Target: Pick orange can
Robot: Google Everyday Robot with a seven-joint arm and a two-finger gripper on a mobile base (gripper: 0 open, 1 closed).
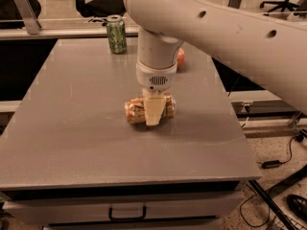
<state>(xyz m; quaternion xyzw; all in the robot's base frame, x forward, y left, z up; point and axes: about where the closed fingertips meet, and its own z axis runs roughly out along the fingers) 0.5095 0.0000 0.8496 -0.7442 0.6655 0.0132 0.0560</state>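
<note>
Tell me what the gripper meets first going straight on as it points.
Pointing down, the gripper sits at the orange can lying on the table; it would likely meet that can first, though depth is unclear.

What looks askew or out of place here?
The orange can lies on its side in the middle of the table, right under the end effector; the green can at the far edge stands upright. No spill shows.
</note>
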